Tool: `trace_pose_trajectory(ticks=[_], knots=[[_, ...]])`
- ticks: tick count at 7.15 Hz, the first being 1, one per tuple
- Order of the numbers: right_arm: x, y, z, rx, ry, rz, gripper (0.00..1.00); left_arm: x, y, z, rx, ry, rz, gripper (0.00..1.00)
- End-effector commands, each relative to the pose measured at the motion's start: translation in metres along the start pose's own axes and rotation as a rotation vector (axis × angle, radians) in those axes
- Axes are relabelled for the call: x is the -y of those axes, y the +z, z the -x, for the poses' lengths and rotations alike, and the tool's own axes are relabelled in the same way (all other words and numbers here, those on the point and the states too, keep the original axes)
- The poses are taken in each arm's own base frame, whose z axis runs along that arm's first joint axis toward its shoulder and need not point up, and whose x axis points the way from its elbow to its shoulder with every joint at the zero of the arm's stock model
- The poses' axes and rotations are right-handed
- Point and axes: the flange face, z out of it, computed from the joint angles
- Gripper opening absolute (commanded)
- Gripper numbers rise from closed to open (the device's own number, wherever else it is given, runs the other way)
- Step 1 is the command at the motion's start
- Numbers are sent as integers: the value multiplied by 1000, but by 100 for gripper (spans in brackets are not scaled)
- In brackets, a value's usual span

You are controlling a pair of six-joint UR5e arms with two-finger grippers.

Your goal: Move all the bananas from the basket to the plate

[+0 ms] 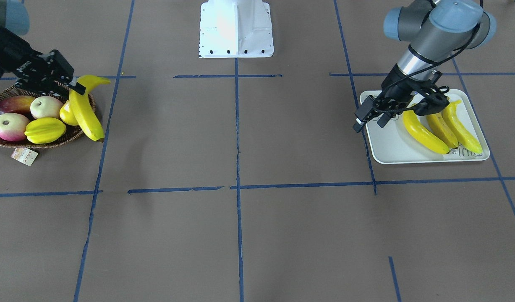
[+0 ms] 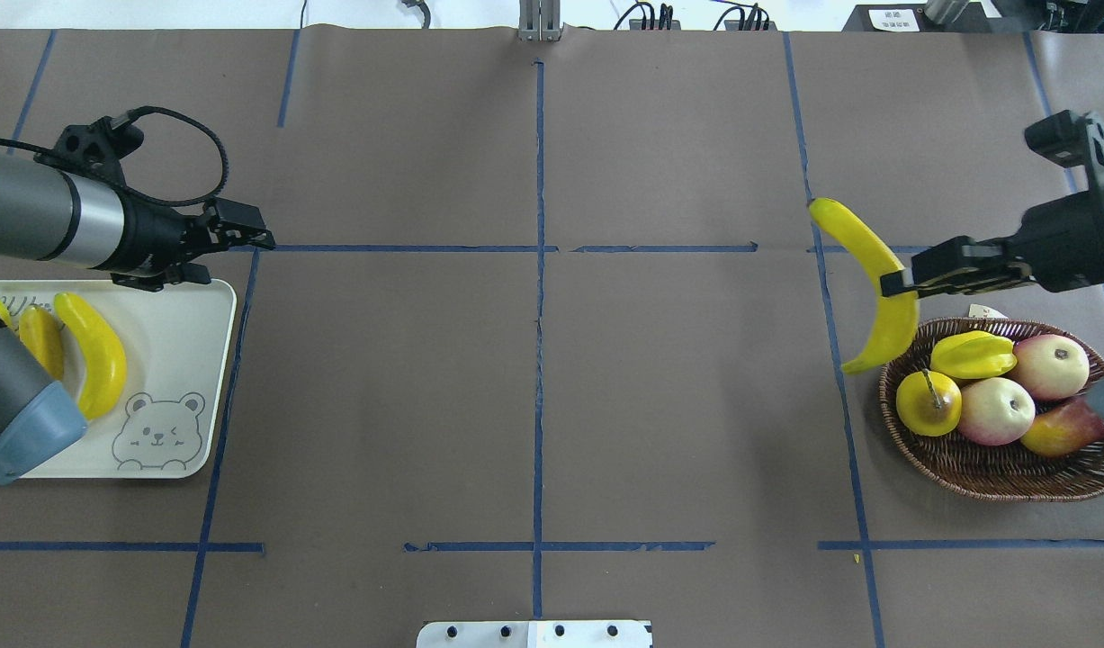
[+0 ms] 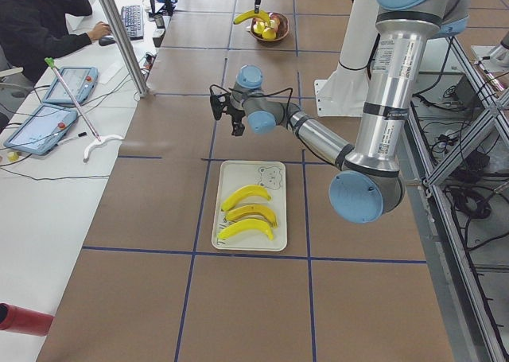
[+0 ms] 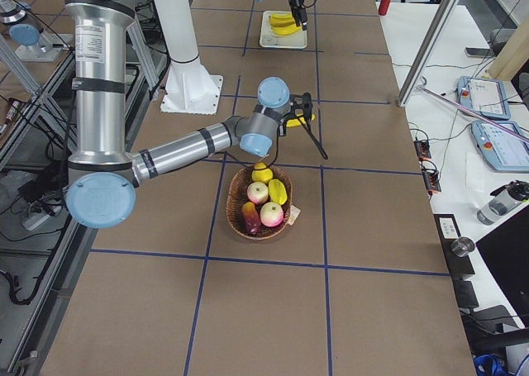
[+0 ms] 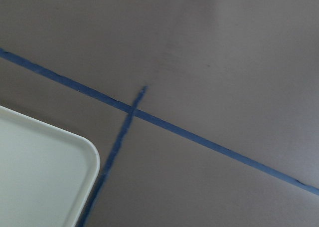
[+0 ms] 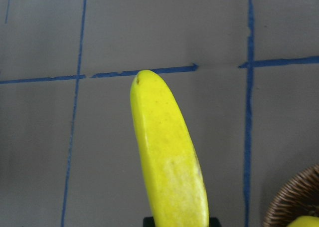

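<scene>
My right gripper [image 2: 898, 281] is shut on a long yellow banana [image 2: 875, 279] and holds it in the air over the wicker basket's [image 2: 992, 468] edge nearest the table's middle. The banana takes up the lower middle of the right wrist view [image 6: 169, 162]. Three bananas [image 2: 97, 360] lie side by side on the pale bear-face plate [image 2: 183, 360], also in the front view [image 1: 442, 130]. My left gripper [image 2: 250, 232] hangs open and empty above the plate's far corner. The left wrist view shows only that plate corner [image 5: 45, 177] and blue tape lines.
In the basket lie a ridged yellow starfruit [image 2: 970, 354], a squat yellow pear [image 2: 928, 402], two apples [image 2: 997, 409] and a red-yellow mango [image 2: 1064, 430]. A paper tag [image 1: 24, 156] lies beside the basket. The white robot base [image 1: 236, 29] stands at the table's edge.
</scene>
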Motion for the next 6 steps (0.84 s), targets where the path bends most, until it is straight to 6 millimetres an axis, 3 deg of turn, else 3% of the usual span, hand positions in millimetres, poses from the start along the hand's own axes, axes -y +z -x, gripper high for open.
trace_pose_trajectory(ticks=[1,2,3,4,5,6], knots=[[-16,89,108,52,52,-33,1,-10,-13,-74,-120,-54,15,99],[-32,122,142,39,59,-73,0,-20,-19,-105,-168,-94,33,99],[-38,149,191,9,52,-109,0,-62,-5,-138,-197,-116,112,99],[-47,165,241,-24,48,-126,0,-77,-6,-157,-221,-123,137,99],[-58,168,272,-37,42,-129,0,-83,-10,-167,-239,-111,147,99],[-62,171,287,-26,47,-124,0,-97,-9,-178,-251,-100,170,99]])
